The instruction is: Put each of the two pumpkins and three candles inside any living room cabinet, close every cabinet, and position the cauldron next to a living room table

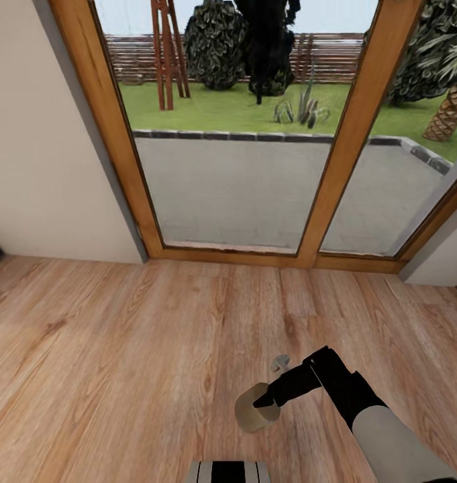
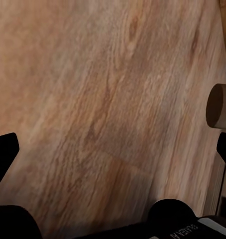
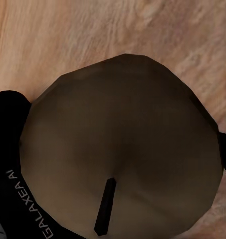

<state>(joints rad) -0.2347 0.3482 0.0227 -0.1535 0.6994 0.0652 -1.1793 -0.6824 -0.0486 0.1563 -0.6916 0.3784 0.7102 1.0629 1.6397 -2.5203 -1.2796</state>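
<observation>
Low over the wooden floor (image 1: 121,349), near the bottom middle of the head view, the right gripper (image 1: 264,401) grips a short beige candle (image 1: 256,407), its fingers clamped on the candle's side while the flat end faces down the arm. The right wrist view looks onto that round end (image 3: 120,149) with a thin dark wick (image 3: 104,206) lying on it. I judge the candle to be light, stiff and waxy, so rather slippery; a hold across the middle of its round side, as now, looks safest, since a pinch near an end could let it swivel or squirt out. The left gripper (image 2: 113,164) hangs released, its dark fingertips (image 2: 3,149) wide apart over bare boards, with the candle at the edge of its view (image 2: 221,107). The floor is smooth plank and level, so a dropped candle would likely roll. Far ahead stand tall wood-framed glass doors (image 1: 235,134) giving onto a paved terrace (image 1: 255,181) and a lawn with shrubs; a plain pale wall (image 1: 33,134) runs on the left. The candle must yet be carried to a cabinet.
</observation>
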